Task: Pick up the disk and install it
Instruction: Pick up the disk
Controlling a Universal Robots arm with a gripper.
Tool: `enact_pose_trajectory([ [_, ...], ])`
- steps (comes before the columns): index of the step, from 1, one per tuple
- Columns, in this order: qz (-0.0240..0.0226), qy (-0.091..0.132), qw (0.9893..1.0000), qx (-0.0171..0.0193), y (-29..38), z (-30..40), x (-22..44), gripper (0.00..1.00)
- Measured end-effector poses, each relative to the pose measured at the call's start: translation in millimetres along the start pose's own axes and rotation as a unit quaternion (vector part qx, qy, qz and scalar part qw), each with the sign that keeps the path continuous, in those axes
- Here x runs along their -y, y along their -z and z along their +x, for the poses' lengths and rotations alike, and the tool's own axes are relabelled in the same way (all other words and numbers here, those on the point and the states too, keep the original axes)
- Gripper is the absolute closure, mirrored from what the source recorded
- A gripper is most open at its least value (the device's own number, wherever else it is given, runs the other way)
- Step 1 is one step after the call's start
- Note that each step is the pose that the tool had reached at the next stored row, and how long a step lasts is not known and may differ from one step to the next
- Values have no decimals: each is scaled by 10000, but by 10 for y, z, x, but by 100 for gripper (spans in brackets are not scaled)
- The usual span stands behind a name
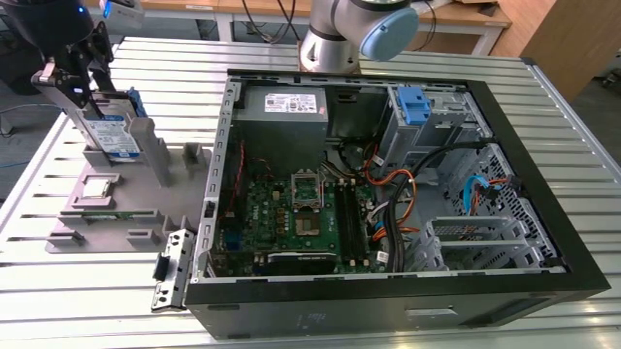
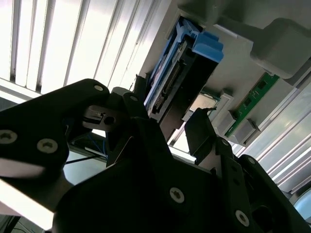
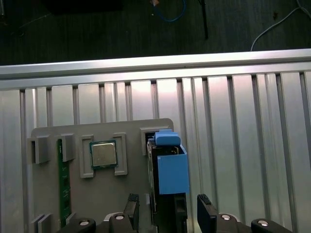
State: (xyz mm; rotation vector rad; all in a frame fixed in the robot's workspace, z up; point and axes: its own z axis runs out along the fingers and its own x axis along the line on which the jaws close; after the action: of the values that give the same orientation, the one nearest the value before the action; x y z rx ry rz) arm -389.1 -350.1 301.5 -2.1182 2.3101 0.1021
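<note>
Spread apart, the jaws of the gripper stand on either side of the disk's upper end. In the first wrist view a gap shows between each finger and the drive, so nothing is pinched.

At the exterior view's left, the disk stands on edge in a slot of the grey fixture, its long axis upright. Its white-and-blue label faces the exterior camera, and I cannot make out the print. In the second wrist view its connector end points up toward the gripper, and the blue carrier frames it.

A processor chip lies flat and a memory stick stands on its long edge on the same fixture, near the disk. The fixture rests on the slatted metal table.

Toward the exterior view's right lies the open computer case. Inside it are a grey power supply bearing a white label, and beyond that a blue bracket.
</note>
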Motion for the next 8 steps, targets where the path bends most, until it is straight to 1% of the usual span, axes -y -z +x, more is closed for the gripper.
enact_pose_trajectory([
  [8, 0, 0, 10000, 0, 1, 0, 3, 41],
])
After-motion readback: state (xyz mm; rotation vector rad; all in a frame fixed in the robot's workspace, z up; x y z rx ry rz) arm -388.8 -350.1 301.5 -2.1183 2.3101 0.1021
